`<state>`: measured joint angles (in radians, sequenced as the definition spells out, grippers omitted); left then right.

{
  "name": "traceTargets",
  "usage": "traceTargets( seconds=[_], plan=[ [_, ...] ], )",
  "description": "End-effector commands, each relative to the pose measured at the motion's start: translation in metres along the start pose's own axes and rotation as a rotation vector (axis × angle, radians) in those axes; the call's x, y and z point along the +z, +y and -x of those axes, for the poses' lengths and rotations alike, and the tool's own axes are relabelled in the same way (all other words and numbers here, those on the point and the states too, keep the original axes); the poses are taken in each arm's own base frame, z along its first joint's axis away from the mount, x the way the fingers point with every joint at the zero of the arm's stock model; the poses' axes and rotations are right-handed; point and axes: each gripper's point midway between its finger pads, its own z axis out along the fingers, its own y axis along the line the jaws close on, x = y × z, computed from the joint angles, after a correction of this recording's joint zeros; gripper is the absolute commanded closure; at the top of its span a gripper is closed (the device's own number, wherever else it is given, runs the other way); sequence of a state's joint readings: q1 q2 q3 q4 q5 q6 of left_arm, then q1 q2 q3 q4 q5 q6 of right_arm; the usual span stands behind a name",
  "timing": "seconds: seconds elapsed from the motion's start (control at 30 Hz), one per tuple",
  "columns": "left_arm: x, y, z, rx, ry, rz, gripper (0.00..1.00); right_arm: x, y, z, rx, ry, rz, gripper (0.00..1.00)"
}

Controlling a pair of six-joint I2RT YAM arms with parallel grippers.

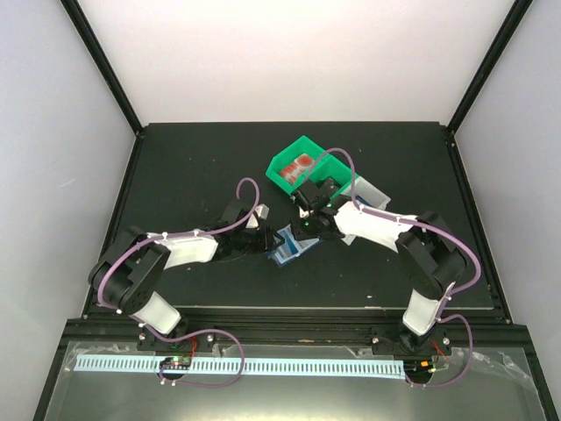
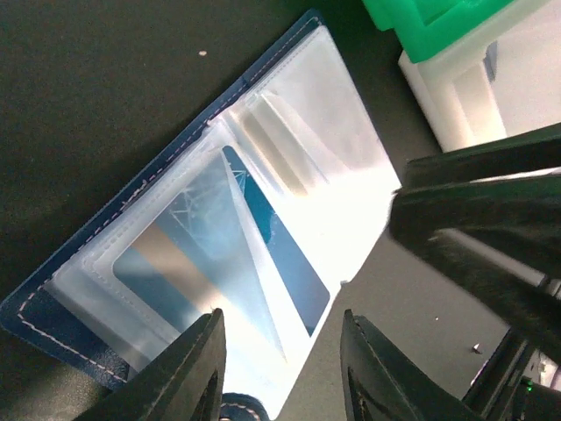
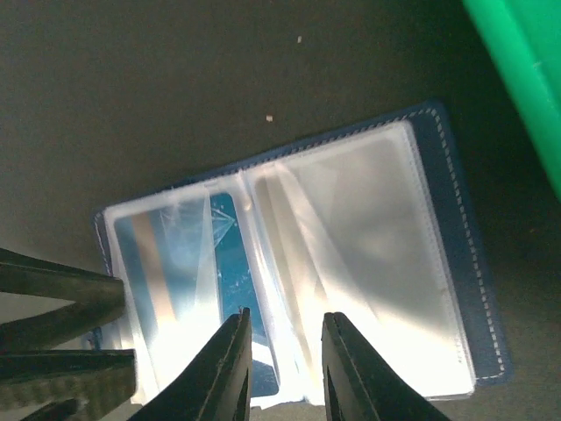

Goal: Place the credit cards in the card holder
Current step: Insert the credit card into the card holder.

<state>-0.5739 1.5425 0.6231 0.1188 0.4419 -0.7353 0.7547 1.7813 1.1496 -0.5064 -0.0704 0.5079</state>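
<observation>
- Black table [image 1: 175, 175] carries the card holder [image 1: 289, 243] near its middle, spread open so the sleeves face up; one blue card [image 2: 289, 263] is already sleeved
- We see the left gripper [image 2: 280, 351] and right gripper [image 3: 282, 351] with fingers parted over it, likely to steady the sleeves

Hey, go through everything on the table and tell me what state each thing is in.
Card holder: open, lying flat, sleeves up.
Blue card: inside a sleeve.
Red-and-white card: in the green tray, not yet in the holder.
Left claw: open over the holder, gripping nothing.
Right claw: open over the holder, gripping nothing.
</observation>
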Motion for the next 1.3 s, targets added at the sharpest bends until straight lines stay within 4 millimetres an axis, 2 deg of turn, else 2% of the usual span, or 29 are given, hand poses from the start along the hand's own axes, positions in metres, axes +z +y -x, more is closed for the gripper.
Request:
traceTargets(
  seconds=[0.0, 0.2, 0.33, 0.57, 1.07, 1.17, 1.27],
  plan=[
    [0.004, -0.012, 0.013, 0.012, -0.036, -0.023, 0.60, -0.009, -0.006, 0.011, 0.016, -0.051, -0.021, 0.74],
    [-0.005, -0.003, 0.017, 0.014, -0.077, 0.053, 0.56, 0.009, 0.006, -0.007, -0.129, 0.059, 0.052, 0.74],
    [-0.003, 0.003, 0.014, -0.001, -0.069, 0.075, 0.56, 0.024, 0.019, -0.024, -0.187, 0.145, 0.130, 0.76],
    [0.000, 0.010, 0.012, -0.027, -0.064, 0.093, 0.53, 0.045, 0.000, -0.032, -0.132, 0.189, 0.023, 0.97],
    [0.000, 0.015, 0.013, -0.038, -0.067, 0.125, 0.48, 0.059, -0.019, -0.046, -0.076, 0.235, -0.060, 0.99],
    [-0.005, 0.016, 0.015, -0.041, -0.088, 0.136, 0.47, 0.053, -0.013, -0.040, -0.084, 0.205, -0.037, 0.99],
    [-0.016, 0.016, 0.019, -0.028, -0.122, 0.162, 0.46, 0.032, -0.002, -0.023, -0.096, 0.135, 0.000, 0.89]
  ],
)
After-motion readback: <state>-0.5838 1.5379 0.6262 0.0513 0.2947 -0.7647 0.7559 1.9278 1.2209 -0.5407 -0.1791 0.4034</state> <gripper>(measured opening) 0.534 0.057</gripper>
